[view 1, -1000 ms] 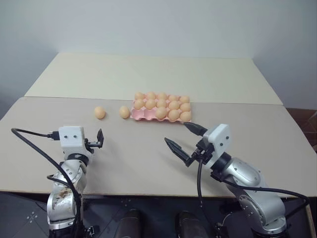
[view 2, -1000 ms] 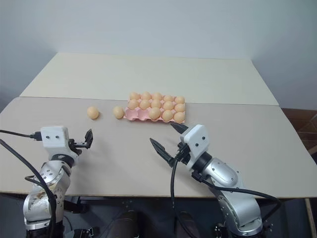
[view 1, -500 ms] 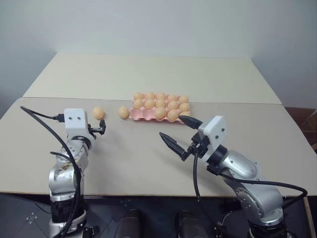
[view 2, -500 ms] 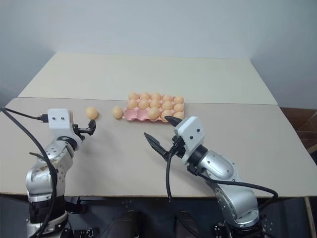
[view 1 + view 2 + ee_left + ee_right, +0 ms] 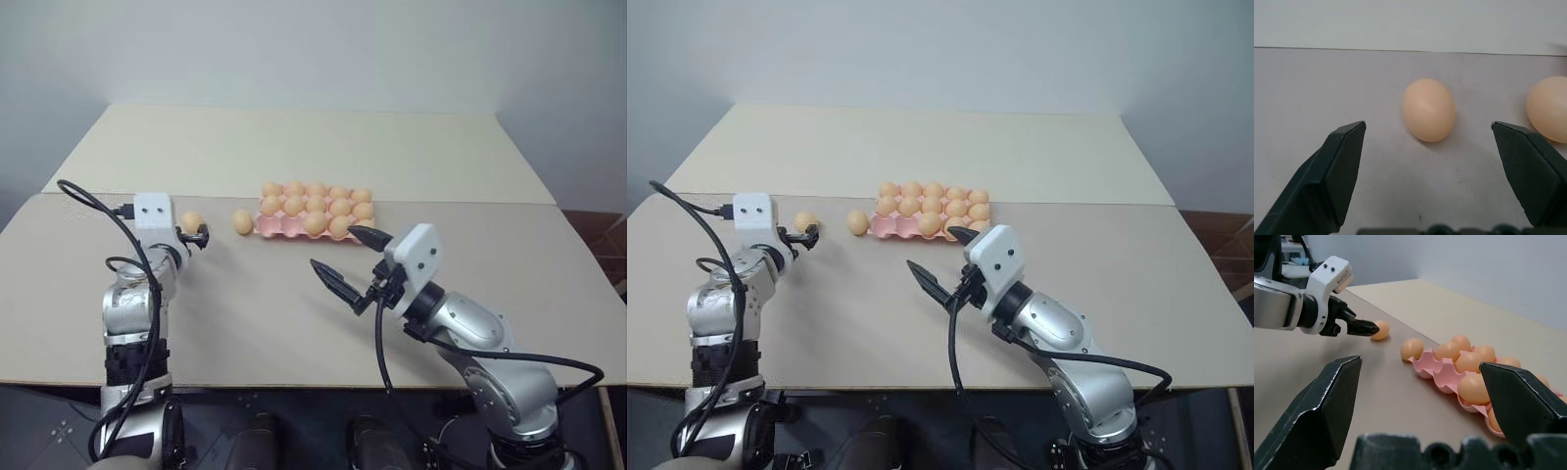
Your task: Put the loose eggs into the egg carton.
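Two loose eggs lie on the tan table left of the egg carton (image 5: 277,231): one egg (image 5: 190,222) further left, the other egg (image 5: 242,222) just beside the carton's left end. The pink carton holds several eggs, and its front-left cups show bare pink. My left gripper (image 5: 199,236) is open and low over the table. In the left wrist view the left egg (image 5: 1428,116) lies just ahead, centred between the spread fingers (image 5: 1342,166). My right gripper (image 5: 345,259) hovers open in front of the carton, holding nothing.
A second, paler table (image 5: 294,147) butts against the far edge of the near table (image 5: 245,313), just behind the carton. The near table's front edge (image 5: 294,384) runs below both arms.
My left gripper has reached forward across the table up to the left loose egg, staying open. The right gripper has edged slightly up and left, still open. Eggs and carton have not moved.
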### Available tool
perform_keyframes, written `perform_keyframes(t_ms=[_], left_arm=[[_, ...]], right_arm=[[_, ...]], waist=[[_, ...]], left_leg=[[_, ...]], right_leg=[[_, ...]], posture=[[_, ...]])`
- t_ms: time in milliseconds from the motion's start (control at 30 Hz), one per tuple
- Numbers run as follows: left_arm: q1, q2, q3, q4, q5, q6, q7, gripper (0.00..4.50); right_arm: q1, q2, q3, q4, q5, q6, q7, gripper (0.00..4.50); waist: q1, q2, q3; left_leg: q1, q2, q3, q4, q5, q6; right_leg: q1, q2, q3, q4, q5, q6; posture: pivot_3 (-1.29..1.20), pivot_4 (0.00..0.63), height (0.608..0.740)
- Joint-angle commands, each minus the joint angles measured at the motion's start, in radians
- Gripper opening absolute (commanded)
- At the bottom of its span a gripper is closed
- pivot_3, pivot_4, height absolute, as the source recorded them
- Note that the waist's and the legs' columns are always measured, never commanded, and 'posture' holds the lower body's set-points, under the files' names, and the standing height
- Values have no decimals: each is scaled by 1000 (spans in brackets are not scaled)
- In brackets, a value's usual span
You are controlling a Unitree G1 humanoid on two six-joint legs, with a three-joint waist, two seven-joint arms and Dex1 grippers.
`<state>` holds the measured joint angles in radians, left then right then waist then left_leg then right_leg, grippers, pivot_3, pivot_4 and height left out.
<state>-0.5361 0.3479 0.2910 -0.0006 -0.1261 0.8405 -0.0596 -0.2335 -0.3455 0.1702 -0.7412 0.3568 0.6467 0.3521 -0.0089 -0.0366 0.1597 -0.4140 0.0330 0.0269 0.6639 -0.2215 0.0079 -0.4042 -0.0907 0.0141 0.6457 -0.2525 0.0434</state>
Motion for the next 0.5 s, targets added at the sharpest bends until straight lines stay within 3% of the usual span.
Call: perform_keyframes(t_ms=[33, 500], left_arm=[[-40, 2, 18, 11, -11, -23, 11, 4453], [-244, 42, 8, 421, 4, -146, 8, 4453]], right_arm=[[-28, 3, -6, -43, -3, 1, -11, 4500], [-96, -6, 12, -33, 27, 29, 22, 4500]], waist=[[-2, 0, 0], [-3, 0, 0]], left_leg=[[0, 0, 0, 0, 0, 0], [0, 0, 0, 0, 0, 0]], right_leg=[[0, 0, 0, 0, 0, 0], [0, 0, -1, 0, 0, 0]], posture=[[0, 150, 740], [0, 150, 740]])
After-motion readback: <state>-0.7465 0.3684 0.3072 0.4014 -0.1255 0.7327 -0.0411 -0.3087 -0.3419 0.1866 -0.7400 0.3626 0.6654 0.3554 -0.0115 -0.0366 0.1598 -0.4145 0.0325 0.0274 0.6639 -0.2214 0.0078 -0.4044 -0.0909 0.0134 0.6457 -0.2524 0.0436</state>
